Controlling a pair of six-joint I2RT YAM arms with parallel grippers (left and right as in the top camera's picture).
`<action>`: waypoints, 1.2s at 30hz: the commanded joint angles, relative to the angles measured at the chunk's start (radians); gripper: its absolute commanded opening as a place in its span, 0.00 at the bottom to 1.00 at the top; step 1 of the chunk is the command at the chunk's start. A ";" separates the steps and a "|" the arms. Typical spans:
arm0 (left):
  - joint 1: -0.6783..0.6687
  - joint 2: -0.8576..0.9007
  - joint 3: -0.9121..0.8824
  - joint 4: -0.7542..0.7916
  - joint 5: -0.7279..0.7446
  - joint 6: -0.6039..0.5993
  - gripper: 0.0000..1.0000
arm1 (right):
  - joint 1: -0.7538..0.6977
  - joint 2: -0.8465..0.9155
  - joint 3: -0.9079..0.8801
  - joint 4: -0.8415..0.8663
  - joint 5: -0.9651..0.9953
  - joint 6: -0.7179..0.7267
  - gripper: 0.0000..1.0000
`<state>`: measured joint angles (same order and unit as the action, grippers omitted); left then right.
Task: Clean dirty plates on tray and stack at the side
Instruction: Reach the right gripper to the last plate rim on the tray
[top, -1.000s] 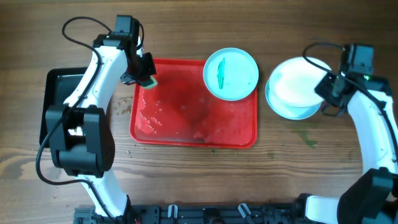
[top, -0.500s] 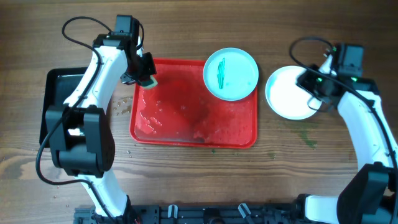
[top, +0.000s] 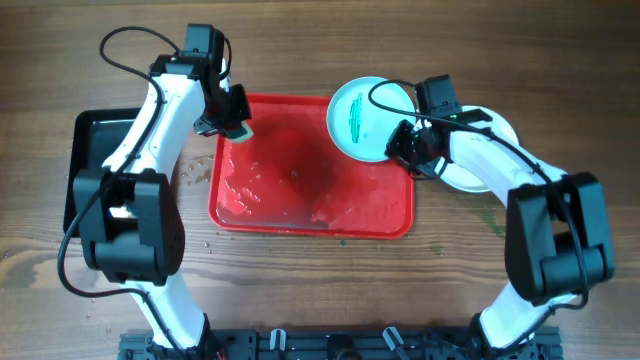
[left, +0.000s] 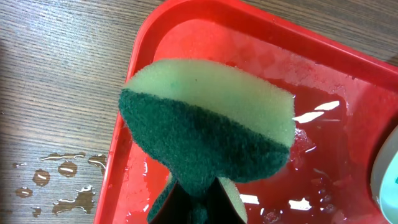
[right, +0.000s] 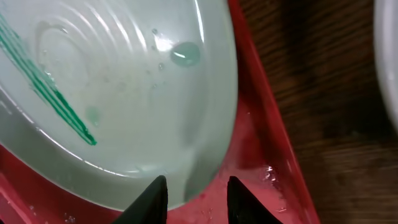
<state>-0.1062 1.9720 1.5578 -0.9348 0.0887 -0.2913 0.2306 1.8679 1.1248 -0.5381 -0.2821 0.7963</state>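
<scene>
I find the left hand (left: 193, 208) clamped on a sponge (left: 205, 124) over the top-left corner of the tray (top: 300, 205). The right hand (right: 198, 200), fingers apart, sits at the rim of the green-smeared plate (top: 365, 120) on the tray's top-right corner.

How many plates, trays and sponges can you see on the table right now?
Plates: 2 in view, a smeared plate on the red tray and a white plate beside it, partly covered by the right arm.
Trays: 2, the red tray and a black tray.
Sponges: 1, the sponge in the left gripper.
Total: 5
</scene>
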 joint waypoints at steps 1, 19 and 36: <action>-0.004 0.009 -0.002 0.003 0.015 -0.009 0.04 | 0.011 0.041 0.044 -0.019 -0.033 -0.002 0.27; -0.004 0.009 -0.002 -0.013 0.015 -0.009 0.04 | 0.167 0.041 0.372 -0.315 0.190 -0.167 0.24; -0.004 0.009 -0.002 -0.001 0.015 -0.009 0.04 | 0.013 0.223 0.375 -0.162 0.245 -0.561 0.15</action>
<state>-0.1062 1.9720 1.5578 -0.9390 0.0887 -0.2913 0.2394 2.0647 1.4937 -0.7086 -0.0235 0.2817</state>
